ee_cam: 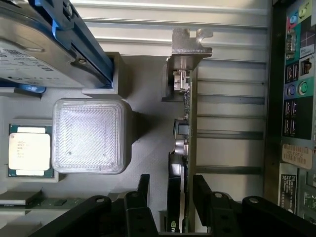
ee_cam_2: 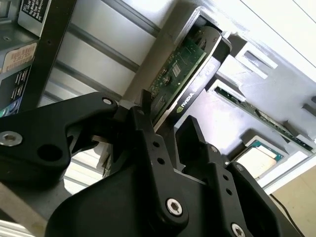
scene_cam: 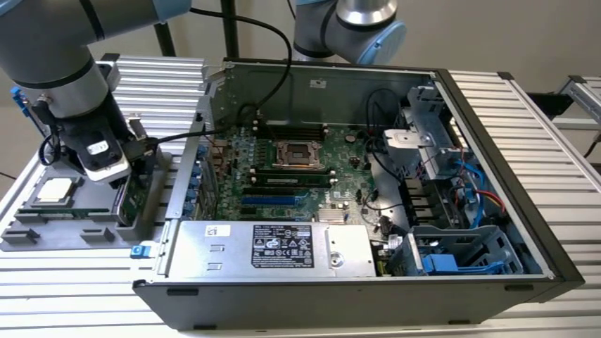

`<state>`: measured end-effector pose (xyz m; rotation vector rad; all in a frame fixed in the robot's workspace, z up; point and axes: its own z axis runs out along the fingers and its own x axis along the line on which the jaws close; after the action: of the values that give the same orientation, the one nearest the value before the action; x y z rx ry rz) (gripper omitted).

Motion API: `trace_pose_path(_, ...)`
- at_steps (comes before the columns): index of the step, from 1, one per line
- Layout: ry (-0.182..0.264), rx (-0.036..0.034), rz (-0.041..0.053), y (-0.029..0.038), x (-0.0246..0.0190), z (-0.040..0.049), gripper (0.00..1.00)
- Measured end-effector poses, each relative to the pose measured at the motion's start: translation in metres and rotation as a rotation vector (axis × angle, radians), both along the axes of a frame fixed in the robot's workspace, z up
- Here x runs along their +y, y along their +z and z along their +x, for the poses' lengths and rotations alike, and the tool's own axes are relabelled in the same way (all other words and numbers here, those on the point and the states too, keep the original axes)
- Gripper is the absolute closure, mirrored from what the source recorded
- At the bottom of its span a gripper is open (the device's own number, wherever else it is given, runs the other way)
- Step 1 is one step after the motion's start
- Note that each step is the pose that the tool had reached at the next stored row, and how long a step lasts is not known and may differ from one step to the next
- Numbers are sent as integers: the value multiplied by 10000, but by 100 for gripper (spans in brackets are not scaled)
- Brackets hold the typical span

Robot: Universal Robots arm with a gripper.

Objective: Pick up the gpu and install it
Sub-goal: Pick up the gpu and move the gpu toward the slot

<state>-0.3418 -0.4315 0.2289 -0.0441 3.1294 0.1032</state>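
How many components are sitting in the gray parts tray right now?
4. The gpu stands on edge inside the open gripper; the hard drive, CPU chip and a memory stick sit alongside. The arm may hide others.

gpu (ee_cam: pixel 176 163) bracket (ee_cam: pixel 190 47): seemingly bare metal.

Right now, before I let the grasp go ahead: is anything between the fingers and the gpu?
Nothing visible. The open fingers straddle the gpu, which stands on edge in the gray tray; the CPU chip lies aside.
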Motion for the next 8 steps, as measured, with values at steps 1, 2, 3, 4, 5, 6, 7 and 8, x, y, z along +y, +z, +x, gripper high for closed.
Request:
trace_pose_path(1, -1, 0, 0, 0, 0, -1, 0)
trace_pose_path(2, -2, 0, 0, 0, 0, -2, 0)
trace_pose_path(3, -2, 0, 0, 0, 0, -2, 0)
trace_pose_path(4, -1, 0, 1, 0, 0, 4, 0)
trace_pose_path(5, -2, 0, 1, 0, 0, 11, 0)
trace_pose_path(6, -3, -1, 1, -1, 0, 24, 0)
trace_pose_path(7, -2, -1, 1, -1, 0, 31, 0)
trace_pose_path(8, -2, -1, 0, 0, 0, 34, 0)
